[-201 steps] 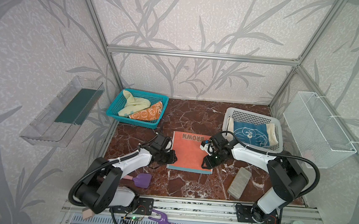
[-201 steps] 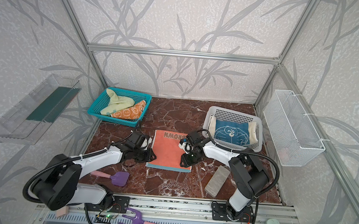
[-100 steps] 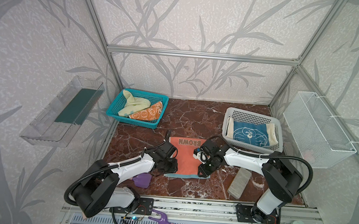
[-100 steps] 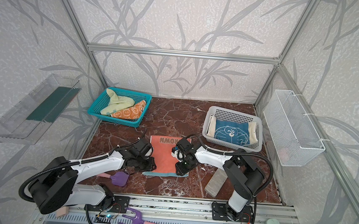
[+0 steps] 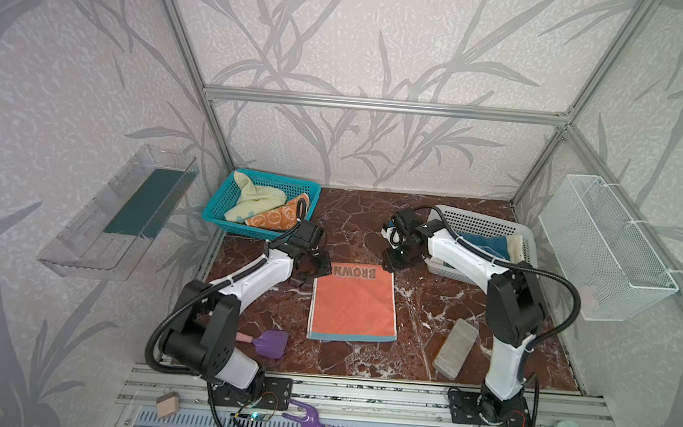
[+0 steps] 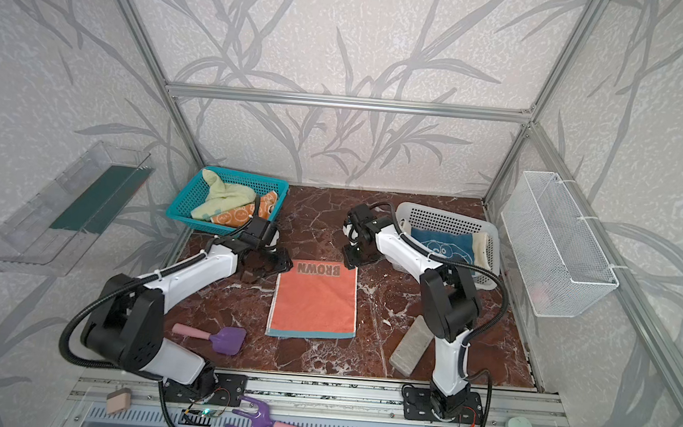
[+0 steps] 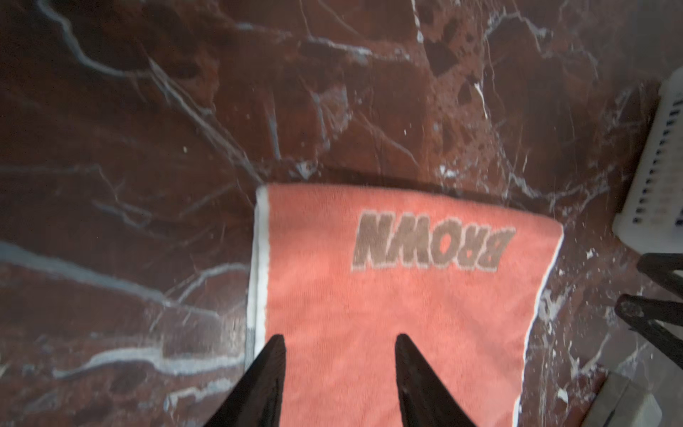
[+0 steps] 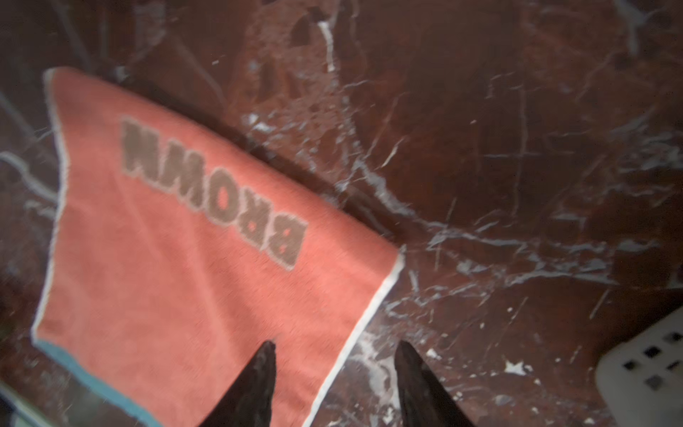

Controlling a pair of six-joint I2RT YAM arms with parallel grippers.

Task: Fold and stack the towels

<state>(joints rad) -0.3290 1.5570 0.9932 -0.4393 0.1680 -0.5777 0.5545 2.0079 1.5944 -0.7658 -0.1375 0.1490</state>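
Now the fuzzy rectangular salmon towel lies flat; left pincer and right pincer gape empty.

The salmon towel lies folded flat in the middle of the desk, with the word BROWN at its far edge. The blue towel lies in the white basket at the far right. The orange towel and the yellow towel lie crumpled in the teal basket at the far left.
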